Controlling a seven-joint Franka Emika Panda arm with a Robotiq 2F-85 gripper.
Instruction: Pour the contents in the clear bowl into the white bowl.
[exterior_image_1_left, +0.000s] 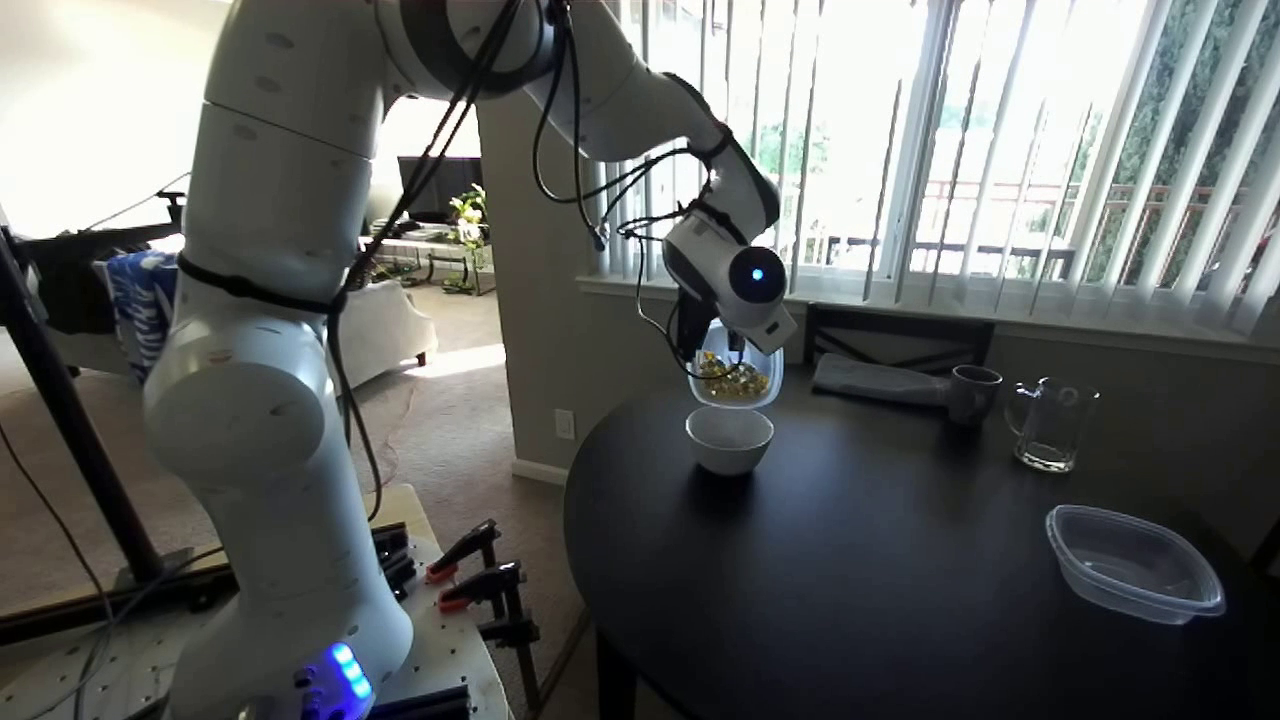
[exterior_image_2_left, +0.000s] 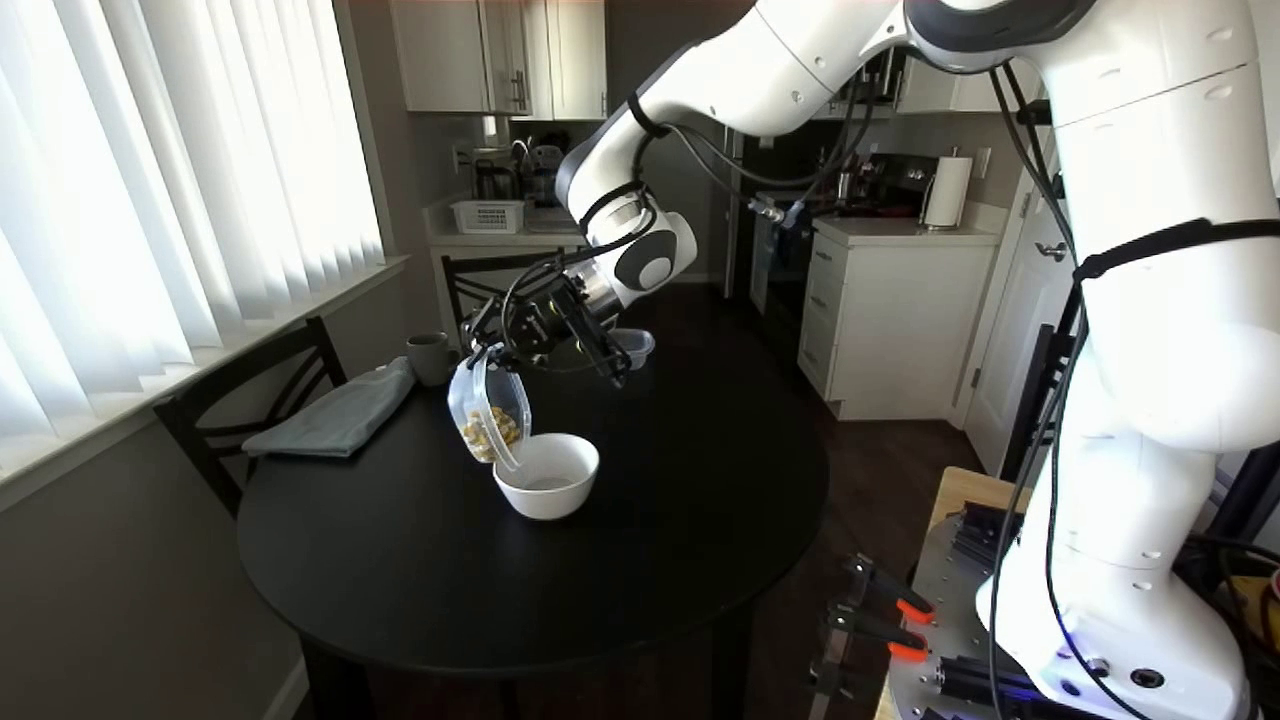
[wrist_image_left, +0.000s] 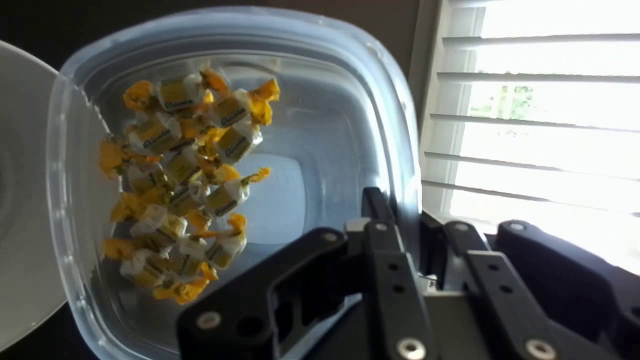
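Dark round table (exterior_image_2_left: 660, 560) | gripper (wrist_image_left: 406, 220) pinching edge of tilted clear bowl (wrist_image_left: 280, 195) | wrapped candies (wrist_image_left: 187, 195) heaped inside, near white bowl (exterior_image_2_left: 548, 480) | risk: one-edge grip could twist as weight shifts, spilling them wide

"What finish does the arm (exterior_image_2_left: 1180, 360) have?"
"White, rounded shells, with a dark grey band (exterior_image_2_left: 990, 28) at the upper bend."
"Wiring?"
"Black cables (exterior_image_1_left: 392, 222), tied by black straps (exterior_image_2_left: 1150, 245)."
"Indicators?"
"Blue lamps (exterior_image_1_left: 352, 671) on the base (exterior_image_1_left: 270, 640); a round blue light (exterior_image_1_left: 757, 275) on a black disc (exterior_image_1_left: 757, 293) at the wrist (exterior_image_1_left: 705, 265)."
"And the gripper (wrist_image_left: 405, 215)?"
"Black links (wrist_image_left: 402, 312), silver screw heads (wrist_image_left: 208, 320), metallic collar (exterior_image_2_left: 600, 297) behind."
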